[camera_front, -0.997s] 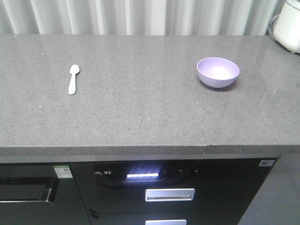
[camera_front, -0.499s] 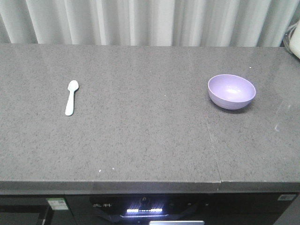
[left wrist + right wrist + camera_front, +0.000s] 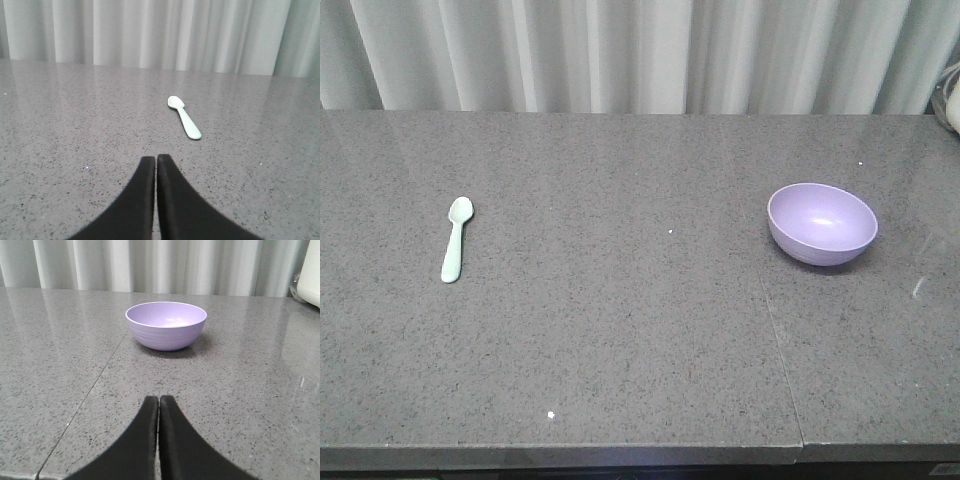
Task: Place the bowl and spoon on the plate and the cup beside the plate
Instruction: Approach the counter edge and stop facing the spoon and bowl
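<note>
The table (image 3: 620,340) had drawn nearer, so the base was judged to be approaching. The bowl (image 3: 822,223) stood upright; the spoon (image 3: 456,238) lay well left of the bowl, both untouched. The left claw (image 3: 156,161) and right claw (image 3: 159,401) were closed, empty. No plate or cup showed.

Glossy, smooth bowl (image 3: 822,222) catching the light; spoon (image 3: 455,238) looks like smooth plastic; speckled, stone-like surface (image 3: 620,320) shows a soft polished sheen; curtain (image 3: 620,55) is matt cloth.
</note>
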Available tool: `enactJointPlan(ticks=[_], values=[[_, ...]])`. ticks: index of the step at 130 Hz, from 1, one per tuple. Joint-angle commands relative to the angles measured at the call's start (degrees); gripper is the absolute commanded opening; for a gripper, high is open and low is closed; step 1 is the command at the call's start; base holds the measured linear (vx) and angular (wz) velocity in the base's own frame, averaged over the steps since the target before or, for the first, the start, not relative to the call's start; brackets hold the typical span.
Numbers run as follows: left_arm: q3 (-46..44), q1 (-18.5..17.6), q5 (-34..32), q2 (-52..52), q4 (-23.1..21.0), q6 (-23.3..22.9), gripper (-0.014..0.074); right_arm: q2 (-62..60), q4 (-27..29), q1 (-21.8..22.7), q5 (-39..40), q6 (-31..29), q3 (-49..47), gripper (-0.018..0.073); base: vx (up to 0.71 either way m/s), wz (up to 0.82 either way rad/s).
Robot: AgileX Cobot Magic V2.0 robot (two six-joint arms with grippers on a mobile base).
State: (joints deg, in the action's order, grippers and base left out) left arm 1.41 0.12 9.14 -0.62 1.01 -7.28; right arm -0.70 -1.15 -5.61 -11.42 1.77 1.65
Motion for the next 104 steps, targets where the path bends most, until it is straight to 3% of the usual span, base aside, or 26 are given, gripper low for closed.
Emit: enactJointPlan(ticks=[1, 104], values=[[0.5, -0.4, -4.6, -0.9, -0.1, -0.1, -0.0006, 0.0, -0.4, 0.4, 4.1, -0.1, 0.3, -0.0007, 0.07, -0.01], [0.5, -0.4, -4.6, -0.9, -0.1, -0.1, -0.0006, 0.0, -0.4, 0.4, 4.3, -0.1, 0.3, -0.0007, 0.02, 0.00]])
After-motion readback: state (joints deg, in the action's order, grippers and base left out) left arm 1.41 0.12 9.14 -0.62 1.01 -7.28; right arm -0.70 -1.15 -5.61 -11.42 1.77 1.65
